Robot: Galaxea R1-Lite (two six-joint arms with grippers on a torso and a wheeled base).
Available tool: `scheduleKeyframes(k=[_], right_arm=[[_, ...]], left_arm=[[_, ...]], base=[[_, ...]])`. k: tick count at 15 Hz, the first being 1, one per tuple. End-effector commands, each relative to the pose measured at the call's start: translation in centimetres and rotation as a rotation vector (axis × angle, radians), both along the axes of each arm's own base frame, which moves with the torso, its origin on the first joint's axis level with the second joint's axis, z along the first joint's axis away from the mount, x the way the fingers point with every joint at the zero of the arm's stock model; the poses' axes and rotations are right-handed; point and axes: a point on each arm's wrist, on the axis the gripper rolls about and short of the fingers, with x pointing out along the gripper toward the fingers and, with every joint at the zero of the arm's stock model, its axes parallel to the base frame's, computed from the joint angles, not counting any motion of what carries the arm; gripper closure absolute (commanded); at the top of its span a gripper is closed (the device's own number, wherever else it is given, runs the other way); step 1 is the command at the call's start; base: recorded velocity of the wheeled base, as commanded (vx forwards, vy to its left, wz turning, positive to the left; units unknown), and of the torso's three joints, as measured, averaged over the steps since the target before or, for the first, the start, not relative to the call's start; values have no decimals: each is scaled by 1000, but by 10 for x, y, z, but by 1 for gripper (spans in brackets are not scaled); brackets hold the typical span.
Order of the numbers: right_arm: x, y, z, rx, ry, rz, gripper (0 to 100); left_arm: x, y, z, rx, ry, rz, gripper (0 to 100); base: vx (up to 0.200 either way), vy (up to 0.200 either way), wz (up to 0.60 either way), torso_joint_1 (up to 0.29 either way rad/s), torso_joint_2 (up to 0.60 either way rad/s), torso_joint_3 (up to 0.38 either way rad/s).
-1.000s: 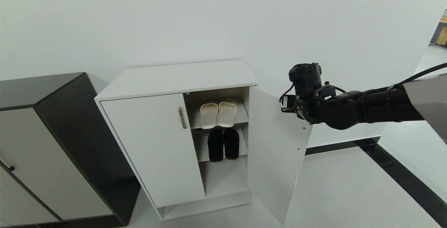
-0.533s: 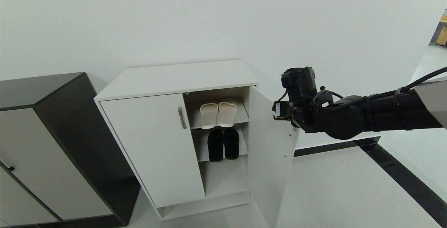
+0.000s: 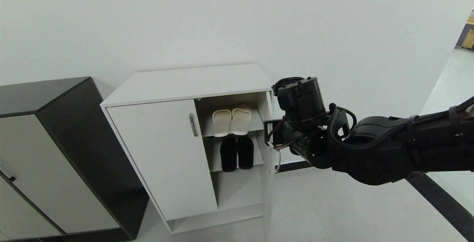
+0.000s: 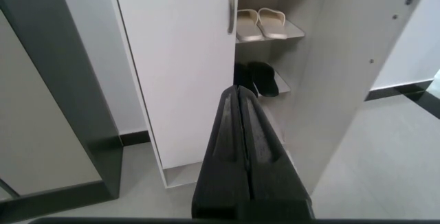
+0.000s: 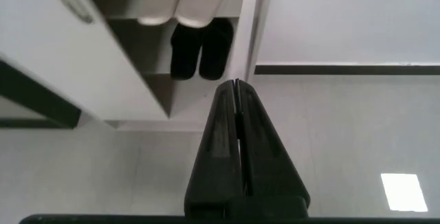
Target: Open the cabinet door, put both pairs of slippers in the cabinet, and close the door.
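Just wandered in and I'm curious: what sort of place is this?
Likely a mock home entryway in a test room: a white shoe cabinet with white slippers and black slippers on its shelves, a dark cabinet beside it, and a bare wall.

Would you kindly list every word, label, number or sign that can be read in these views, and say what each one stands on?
None: no word, number, label or sign can be read in any view.
The white cabinet and its handle: plain, no print.
The cream slippers and the black slippers: no marking that can be made out.
The dark cabinet: plain.
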Motion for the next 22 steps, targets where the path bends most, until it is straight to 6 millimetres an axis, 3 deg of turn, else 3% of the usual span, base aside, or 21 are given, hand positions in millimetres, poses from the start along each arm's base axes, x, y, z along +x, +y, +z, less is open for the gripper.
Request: scheduleKeyframes(k=[1, 5, 10, 15, 18, 22], right_arm=[[-5, -1, -2, -11, 7, 13, 100], [-7, 0, -6, -21, 15, 20, 100], [-8, 0, -8, -20, 9, 21, 100], [-8, -2, -11, -9, -32, 29, 100], [-16, -12, -11, 2, -47, 32, 100], [-48, -48, -29, 13, 34, 206, 100]], left_arm=[[0, 0, 0, 0, 0, -1, 100], [0, 0, 0, 0, 0, 0, 100], [0, 0, 0, 0, 0, -1, 100], [0, 0, 0, 0, 0, -1, 100], [0, 0, 0, -2, 0, 0, 100], [0, 0, 0, 0, 0, 0, 100]], base=[[0, 0, 0, 0, 0, 0], [0, 0, 0, 0, 0, 0], [0, 0, 600, 5, 0, 2], [0, 0, 0, 0, 0, 0], [0, 0, 0, 0, 0, 0], [0, 0, 0, 0, 0, 0]])
